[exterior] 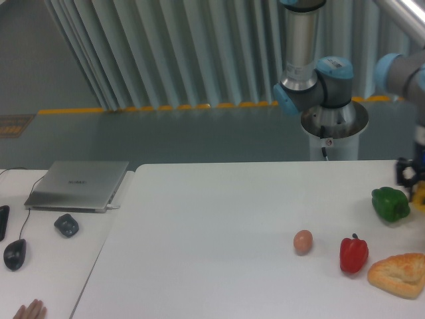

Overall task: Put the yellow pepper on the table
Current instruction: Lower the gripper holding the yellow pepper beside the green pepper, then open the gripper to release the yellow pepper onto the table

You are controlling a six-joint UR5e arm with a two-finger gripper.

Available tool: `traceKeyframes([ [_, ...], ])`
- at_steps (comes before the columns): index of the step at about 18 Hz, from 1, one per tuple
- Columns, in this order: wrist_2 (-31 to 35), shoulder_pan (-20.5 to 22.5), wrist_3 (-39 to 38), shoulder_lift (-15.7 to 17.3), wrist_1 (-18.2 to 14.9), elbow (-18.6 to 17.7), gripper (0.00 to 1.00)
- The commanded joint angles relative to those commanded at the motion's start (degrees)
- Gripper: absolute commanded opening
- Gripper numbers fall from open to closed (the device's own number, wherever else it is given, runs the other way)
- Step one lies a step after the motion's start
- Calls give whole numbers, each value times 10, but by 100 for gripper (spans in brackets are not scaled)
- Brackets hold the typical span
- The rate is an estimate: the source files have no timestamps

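At the right edge of the camera view my gripper [412,178] has come in beside the green pepper, dark and half cut off by the frame. Just under it shows a small glossy patch of the yellow pepper [420,198], and the gripper seems shut on it. The rest of the pepper lies outside the frame. It hangs over the far right side of the white table [212,232]; I cannot tell whether it touches the surface.
A green pepper [390,203] lies just left of the gripper. A red pepper [353,254], a bread piece [400,274] and an egg [303,241] lie nearer the front. On the left desk are a laptop [78,185], two mice and a hand [30,310].
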Motion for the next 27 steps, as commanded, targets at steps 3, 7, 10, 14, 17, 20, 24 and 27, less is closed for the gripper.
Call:
traceKeyframes([
  [3, 1, -7, 32, -7, 0, -1, 68],
  [7, 4, -21, 31, -18, 1, 4, 69],
  [10, 18, -35, 30, -32, 3, 11, 69],
  [14, 42, -50, 30, -48, 12, 11, 81],
  [17, 43, -55, 32, -50, 14, 11, 93],
  [20, 43, -55, 34, -49, 14, 14, 100],
  [24, 42, -55, 34, -37, 16, 17, 100],
  [27, 40, -60, 17, -44, 31, 53, 100],
])
